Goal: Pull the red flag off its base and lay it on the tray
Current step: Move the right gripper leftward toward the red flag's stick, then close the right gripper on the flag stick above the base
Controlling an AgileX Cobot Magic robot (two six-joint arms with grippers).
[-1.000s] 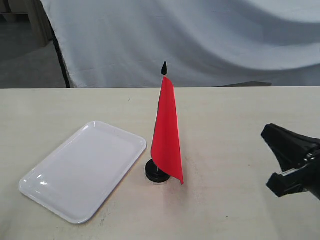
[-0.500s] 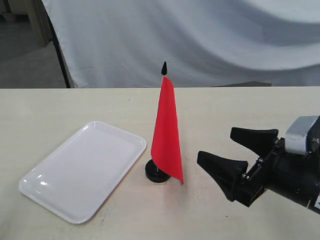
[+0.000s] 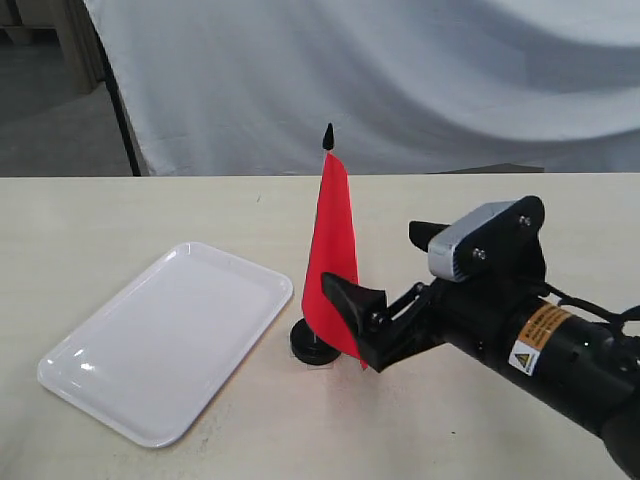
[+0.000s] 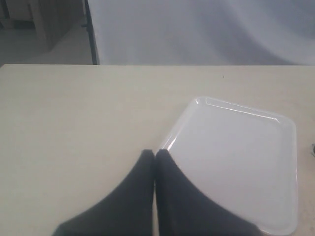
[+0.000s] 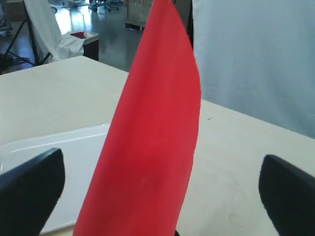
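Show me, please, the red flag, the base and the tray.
red flag (image 3: pixel 335 238), exterior view, middle of the cloth.
base (image 3: pixel 305 346), exterior view, left side of the disc.
tray (image 3: pixel 170 335), exterior view, bare floor.

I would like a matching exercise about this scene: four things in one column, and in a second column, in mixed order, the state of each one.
Things:
1. red flag
2. tray
3. left gripper
4. right gripper

States:
a. open, close to the flag
b. upright in the black base
c. shut
d. flat on the table, holding nothing

Pairs: 1-b; 2-d; 3-c; 4-a
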